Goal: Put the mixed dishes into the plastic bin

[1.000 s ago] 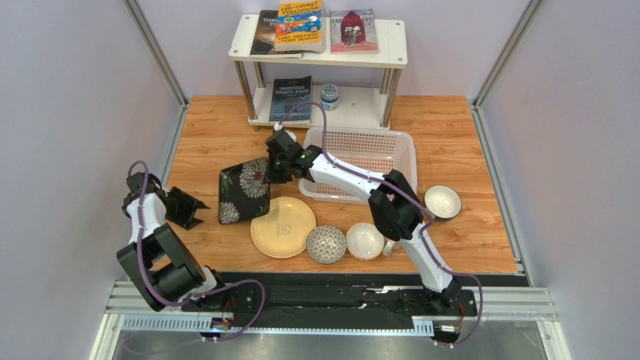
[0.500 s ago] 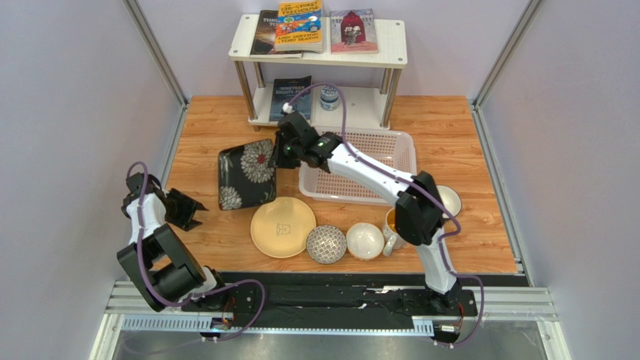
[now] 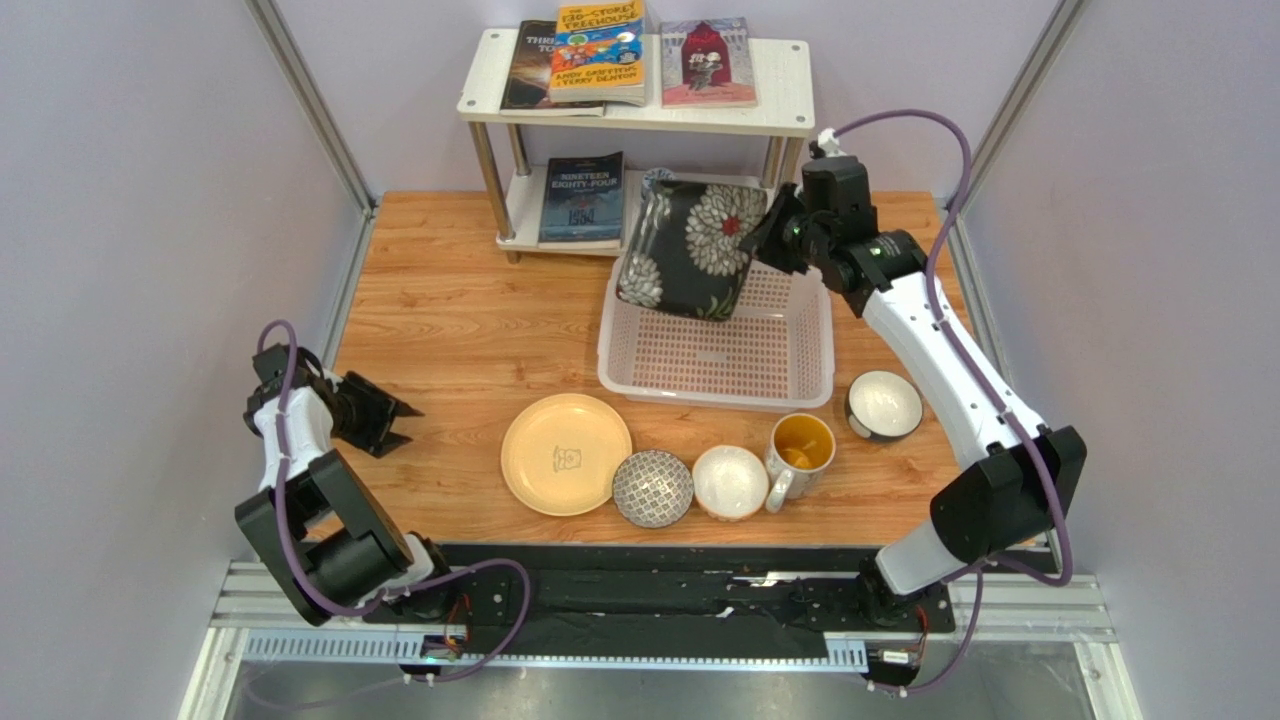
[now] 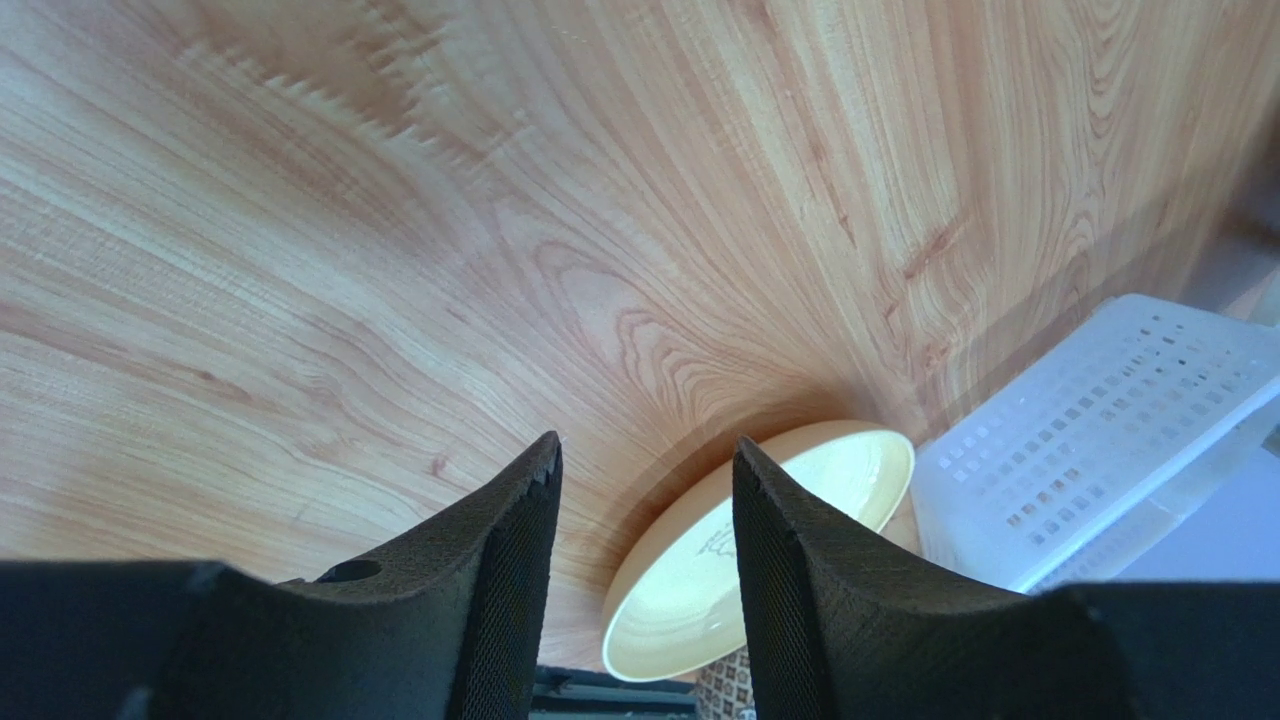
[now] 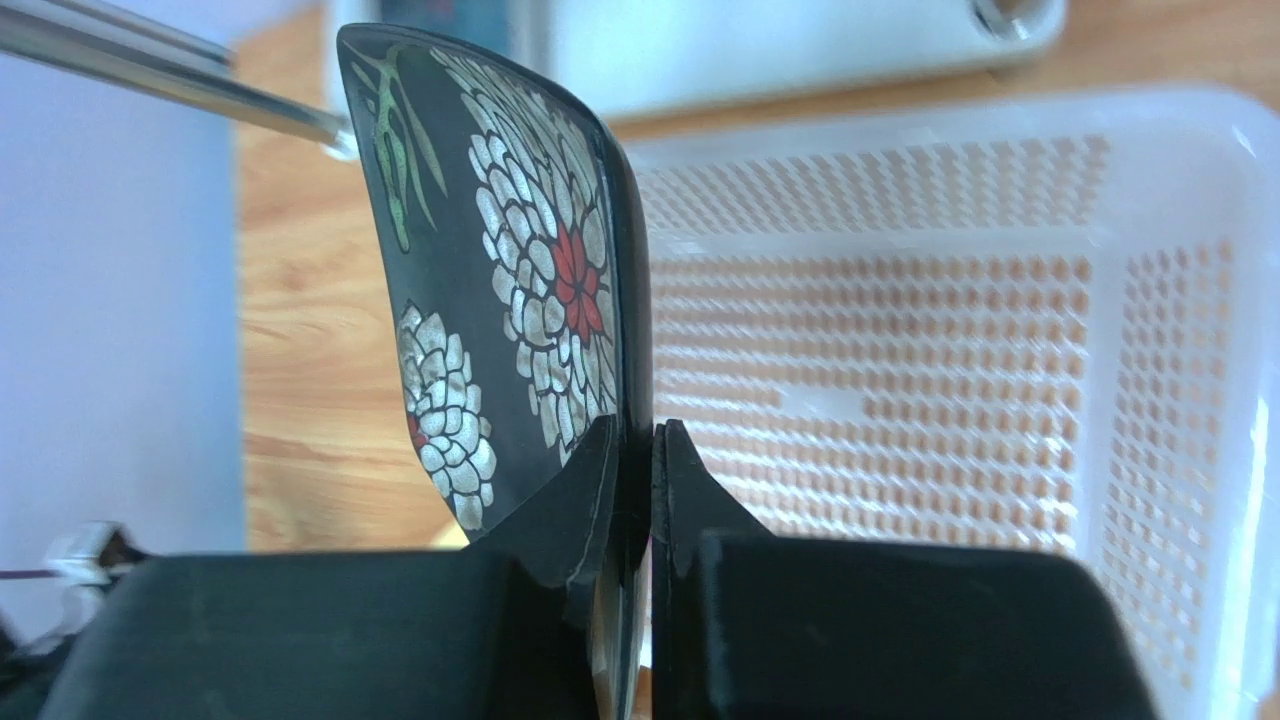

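Note:
My right gripper (image 3: pixel 763 240) is shut on the rim of the black square floral plate (image 3: pixel 690 248) and holds it tilted above the far left part of the white plastic bin (image 3: pixel 718 396). In the right wrist view the plate (image 5: pixel 511 255) stands on edge between the jaws of the right gripper (image 5: pixel 637 450), over the bin (image 5: pixel 962 345). The round yellow plate (image 3: pixel 567 453), grey-patterned bowl (image 3: pixel 652 488), white bowl (image 3: pixel 730 482), yellow-inside mug (image 3: pixel 800 444) and dark-outside bowl (image 3: pixel 884 404) sit on the table in front of the bin. My left gripper (image 3: pixel 394 419) is open and empty at the left; its wrist view shows the gripper (image 4: pixel 643 465) and the yellow plate (image 4: pixel 766 548).
A white two-tier shelf (image 3: pixel 643 105) with books stands at the back, just behind the bin. The small patterned jar on its lower tier is hidden behind the held plate. Grey walls close in left and right.
My right arm has lifted the black floral plate off the table at the left and swung it right and back, over the bin. The mug and dark-outside bowl are now uncovered. The left arm has not moved.

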You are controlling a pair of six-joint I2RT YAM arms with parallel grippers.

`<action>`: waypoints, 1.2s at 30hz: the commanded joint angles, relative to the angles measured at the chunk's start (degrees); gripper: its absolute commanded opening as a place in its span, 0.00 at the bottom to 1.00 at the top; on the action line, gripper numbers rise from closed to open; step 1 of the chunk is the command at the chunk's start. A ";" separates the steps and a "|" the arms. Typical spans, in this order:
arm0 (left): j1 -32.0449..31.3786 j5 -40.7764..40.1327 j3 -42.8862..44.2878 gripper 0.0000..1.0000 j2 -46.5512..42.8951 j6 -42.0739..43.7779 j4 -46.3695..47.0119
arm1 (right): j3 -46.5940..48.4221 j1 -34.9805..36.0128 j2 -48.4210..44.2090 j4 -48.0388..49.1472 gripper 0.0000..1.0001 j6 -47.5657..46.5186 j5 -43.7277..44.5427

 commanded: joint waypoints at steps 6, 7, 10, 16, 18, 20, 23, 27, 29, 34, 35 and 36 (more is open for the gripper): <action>-0.61 2.23 0.03 0.50 -0.67 1.63 1.72 | -9.50 0.10 -1.37 4.37 0.00 -2.37 -9.34; -0.61 2.32 0.03 0.50 -0.76 1.71 1.72 | -10.03 0.10 -1.46 4.45 0.00 -2.63 -8.99; -0.78 2.76 0.03 0.49 -1.02 1.72 1.81 | -11.44 -0.60 -0.50 5.50 0.00 -3.51 -9.42; -1.14 3.02 0.12 0.49 -0.76 1.80 1.81 | -10.56 -1.48 4.34 6.65 0.00 -4.83 -14.25; -1.22 3.02 0.12 0.49 -0.67 1.80 1.98 | -9.86 -1.56 6.36 6.48 0.00 -5.09 -15.66; -1.40 3.02 0.12 0.49 -0.50 1.89 1.98 | -9.86 -1.48 7.59 6.56 0.00 -5.71 -16.71; -1.66 3.02 0.21 0.49 -0.15 1.98 2.24 | -10.03 -1.48 8.56 6.91 0.00 -6.85 -17.15; -2.01 3.19 0.21 0.49 0.29 2.07 2.51 | -9.42 -1.48 11.10 7.44 0.00 -8.26 -17.51; -2.02 3.28 0.12 0.49 0.21 2.15 2.60 | -8.63 -1.48 12.25 7.62 0.00 -8.61 -18.12; -2.72 3.55 0.12 0.49 0.20 2.33 2.68 | -5.99 -1.48 17.07 7.36 0.04 -9.75 -19.17; -2.89 3.81 0.12 0.49 0.29 2.42 2.68 | -5.64 -1.48 17.70 7.27 0.09 -9.75 -19.35; -2.98 3.90 0.12 0.49 0.38 2.42 2.77 | -5.03 -1.48 18.22 7.09 0.20 -9.58 -19.44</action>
